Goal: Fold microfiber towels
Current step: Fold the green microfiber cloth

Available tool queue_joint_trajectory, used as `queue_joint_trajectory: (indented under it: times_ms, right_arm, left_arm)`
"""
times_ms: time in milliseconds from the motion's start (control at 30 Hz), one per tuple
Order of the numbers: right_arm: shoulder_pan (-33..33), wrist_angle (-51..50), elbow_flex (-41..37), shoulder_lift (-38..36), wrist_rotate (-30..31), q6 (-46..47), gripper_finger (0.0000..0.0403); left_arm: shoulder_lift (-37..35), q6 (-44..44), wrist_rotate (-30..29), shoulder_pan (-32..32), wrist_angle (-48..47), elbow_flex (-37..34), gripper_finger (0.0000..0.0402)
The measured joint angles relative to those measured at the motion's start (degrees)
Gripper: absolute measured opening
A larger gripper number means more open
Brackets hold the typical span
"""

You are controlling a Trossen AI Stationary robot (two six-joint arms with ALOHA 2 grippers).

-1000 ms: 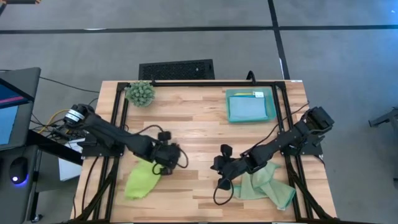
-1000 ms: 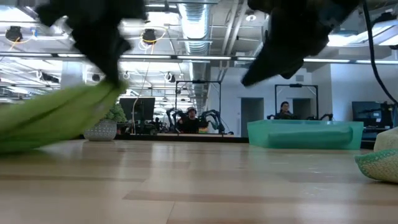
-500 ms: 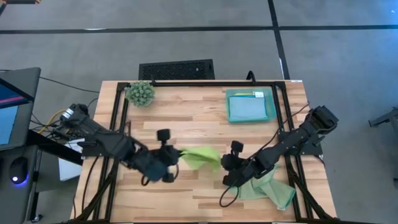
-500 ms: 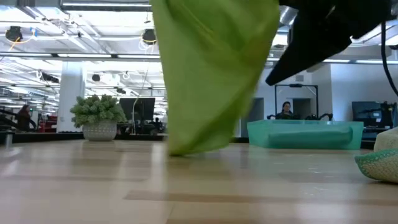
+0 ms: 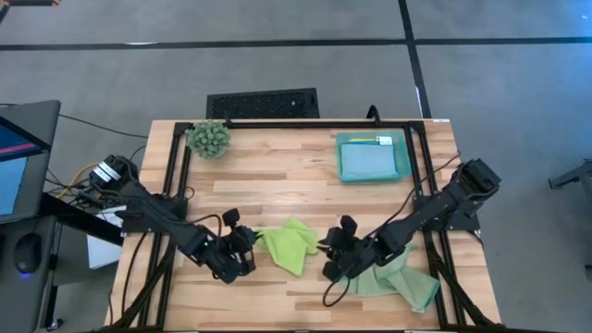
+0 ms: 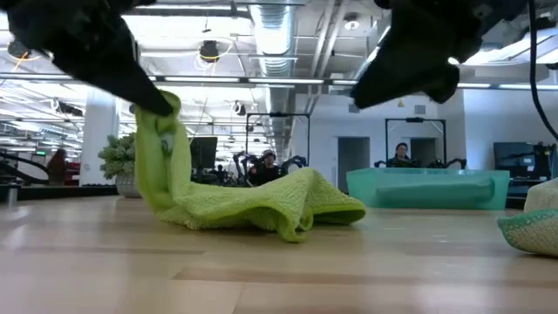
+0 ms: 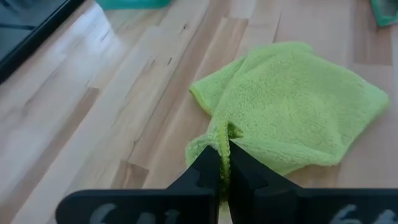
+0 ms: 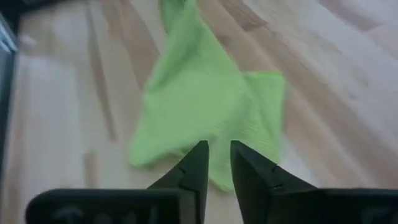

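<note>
lime towel (image 5: 289,242) lies crumpled on the wooden bench (image 5: 277,176), a little in front of the middle and about midway between the two arms. the left end effector (image 5: 248,248) is closed on one corner of it; in the left wrist view the fingers (image 7: 208,171) pinch a fold of the cloth between them, and in the low view that corner is lifted off the bench while the rest of the towel (image 6: 253,205) slumps on the wood. the right end effector (image 5: 326,250) sits just beside the towel's other side, well above the bench. its fingers (image 8: 193,165) stand slightly apart in the right wrist view, with nothing between them and the lime cloth (image 8: 205,99) lying just ahead. a sage towel (image 5: 398,277) lies rumpled at the front right of the bench, partly under the right arm. a teal tray (image 5: 372,157) sits at the back right with a light blue towel (image 5: 368,163) lying flat in it and a bit of yellow at its far rim. a small plant (image 5: 209,138) stands at the back left corner.
</note>
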Motion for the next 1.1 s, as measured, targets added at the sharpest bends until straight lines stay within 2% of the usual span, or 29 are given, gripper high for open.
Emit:
queue_joint_trajectory:
  times_ms: [133,267,400,500,567,733,833,933,1100]
  right_arm:
    - [-0.08,9.02,0.13,2.86,-0.86,3.62,0.0116]
    - [-1.55,15.56,0.81,7.84,-8.54,5.18,0.0165]
    - [-3.41,15.23,6.17,11.76,-15.92,4.19,0.0226]
    - [-3.66,7.69,11.87,15.16,-16.25,4.18,0.0247]
    - [-2.32,2.23,16.28,17.78,-15.75,-1.02,0.0248]
    - [2.77,-10.29,26.61,25.29,-5.84,-17.79,0.0233]
    - [4.37,-12.56,31.26,28.33,-1.08,-24.2,0.0221]
    - [4.72,-12.19,33.78,30.56,-0.1,-27.53,0.021]
    - [3.76,-13.06,34.47,32.61,-0.66,-25.51,0.019]
  left_arm:
    - [0.0,2.05,-0.18,0.0,2.33,-1.62,0.0]
    - [-0.02,4.92,-0.18,0.0,2.36,-1.62,0.0]
    - [-0.02,7.3,-0.17,0.02,2.33,-1.62,0.0]
    - [-0.02,8.58,-0.13,0.02,2.31,-1.62,0.0]
    - [-0.02,9.05,-0.1,0.06,2.09,-1.62,0.0]
    - [-0.04,9.49,-0.08,0.07,1.55,-1.62,0.0]
    - [-0.04,9.67,-0.04,0.07,1.5,-1.63,0.0]
    - [-0.04,9.68,0.09,0.07,1.56,-1.62,0.0]
    - [-0.04,9.65,0.09,0.07,2.17,-1.62,0.0]
